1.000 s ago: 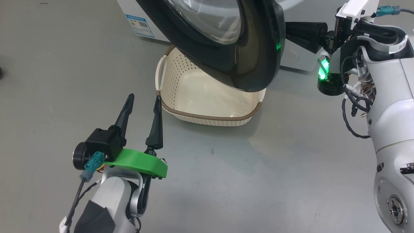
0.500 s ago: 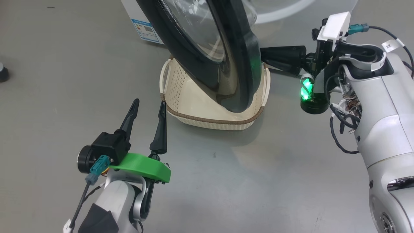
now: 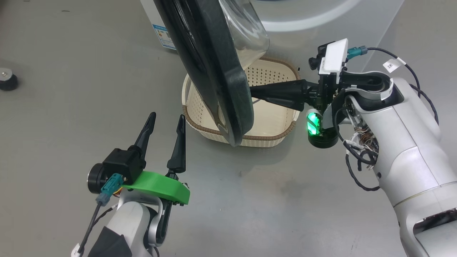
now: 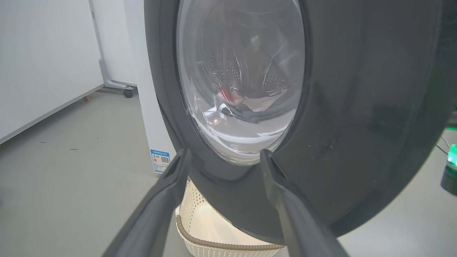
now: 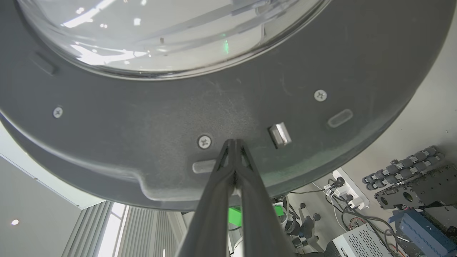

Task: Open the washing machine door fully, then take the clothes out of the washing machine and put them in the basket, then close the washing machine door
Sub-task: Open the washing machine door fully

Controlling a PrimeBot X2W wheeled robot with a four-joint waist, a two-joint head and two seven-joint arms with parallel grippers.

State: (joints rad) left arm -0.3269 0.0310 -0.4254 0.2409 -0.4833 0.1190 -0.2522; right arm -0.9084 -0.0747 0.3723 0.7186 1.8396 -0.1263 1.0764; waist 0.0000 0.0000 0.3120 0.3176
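Observation:
The washing machine door [image 3: 214,71] stands edge-on in the head view, its black rim hanging over the cream basket [image 3: 275,134] on the floor. My right gripper [image 3: 252,92] is shut, and its tips press the door's inner face [image 5: 142,117] just left of the metal latch [image 5: 280,134]. My left gripper [image 3: 167,116] is open and holds nothing, on the door's outer side near the basket's left end. Through the door glass [image 4: 242,71] in the left wrist view I see the steel drum and a bit of the red clothes [image 4: 228,95]. The white washing machine [image 3: 303,18] stands behind.
A small black round object [image 3: 7,78] sits on the grey floor at far left. A white panel on a castor [image 4: 126,93] stands left of the machine. Cables, a power strip [image 5: 348,192] and equipment boxes lie beyond the door's edge.
The door has swung further open, from facing me to edge-on. My shut right gripper has moved left with it, over the basket. My left gripper keeps its place and stays open.

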